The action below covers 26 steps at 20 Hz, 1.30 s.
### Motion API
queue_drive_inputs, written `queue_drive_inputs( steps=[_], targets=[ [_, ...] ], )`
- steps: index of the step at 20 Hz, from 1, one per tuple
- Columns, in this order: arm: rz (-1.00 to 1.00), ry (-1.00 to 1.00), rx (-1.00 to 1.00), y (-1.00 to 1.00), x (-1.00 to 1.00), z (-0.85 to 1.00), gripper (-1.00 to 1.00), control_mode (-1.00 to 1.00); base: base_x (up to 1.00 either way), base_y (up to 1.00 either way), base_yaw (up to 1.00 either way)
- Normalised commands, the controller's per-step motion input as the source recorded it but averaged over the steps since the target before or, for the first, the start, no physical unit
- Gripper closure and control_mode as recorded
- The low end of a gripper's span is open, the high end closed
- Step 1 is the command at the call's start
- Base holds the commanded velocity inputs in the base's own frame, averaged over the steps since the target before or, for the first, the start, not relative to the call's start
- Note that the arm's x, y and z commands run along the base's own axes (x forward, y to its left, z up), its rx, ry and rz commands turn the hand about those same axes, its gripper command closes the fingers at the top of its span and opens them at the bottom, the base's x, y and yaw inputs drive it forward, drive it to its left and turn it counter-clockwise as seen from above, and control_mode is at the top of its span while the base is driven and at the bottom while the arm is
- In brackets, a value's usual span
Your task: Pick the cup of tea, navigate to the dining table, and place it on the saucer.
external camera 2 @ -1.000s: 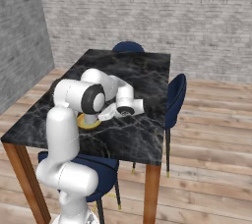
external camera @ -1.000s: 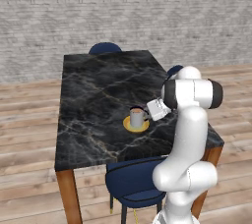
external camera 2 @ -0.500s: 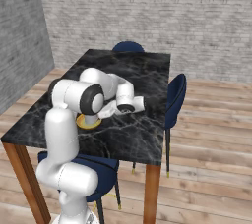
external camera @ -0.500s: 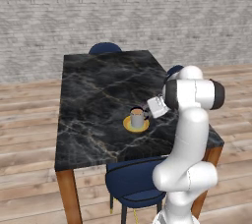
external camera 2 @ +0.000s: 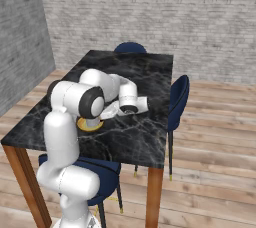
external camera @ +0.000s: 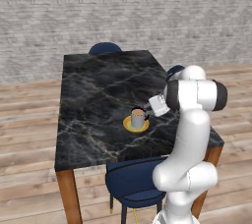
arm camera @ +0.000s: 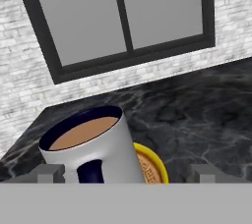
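Note:
The cup of tea (external camera: 138, 118), a pale mug with a navy rim and brown liquid, stands upright on the yellow saucer (external camera: 136, 126) on the black marble dining table (external camera: 98, 95). My gripper (external camera: 149, 111) hovers just right of the cup, open. In the hand view the cup (arm camera: 93, 149) sits close between the spread fingertips (arm camera: 49, 171), with the saucer (arm camera: 150, 166) peeking out beneath it; my gripper (arm camera: 127, 173) holds nothing. From the right base view, my arm covers the cup and part of the saucer (external camera 2: 89, 125).
Blue chairs stand at the table's far end (external camera: 104, 47), its right side (external camera 2: 177, 99) and its near side under my arm (external camera: 135, 183). Behind the table is a grey brick wall (external camera: 147, 12); a dark-framed window (arm camera: 123, 16) faces the hand. The floor is wooden.

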Motion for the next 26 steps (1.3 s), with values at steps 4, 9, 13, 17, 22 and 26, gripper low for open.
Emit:
queue_drive_inputs(
  steps=[4, 9, 13, 17, 22, 26],
  targets=[
    [0.0, -0.01, 0.01, -0.1, -0.17, 0.01, -1.0, -1.0, 0.0, 0.0, 0.0],
    [0.0, -0.01, 0.04, -0.14, -0.21, 0.14, -1.0, -1.0, 0.0, 0.0, 0.0],
    [0.0, -0.03, 0.05, -0.15, -0.28, 0.29, -1.0, -1.0, 0.0, 0.0, 0.0],
    [0.0, -0.06, 0.04, -0.13, -0.38, 0.33, -1.0, -1.0, 0.0, 0.0, 0.0],
    [0.0, -0.07, 0.03, -0.09, -0.47, 0.33, -1.0, -1.0, 0.0, 0.0, 0.0],
    [0.0, -0.07, 0.0, -0.02, -0.57, 0.3, -1.0, -1.0, 0.0, 0.0, 0.0]
  ],
)
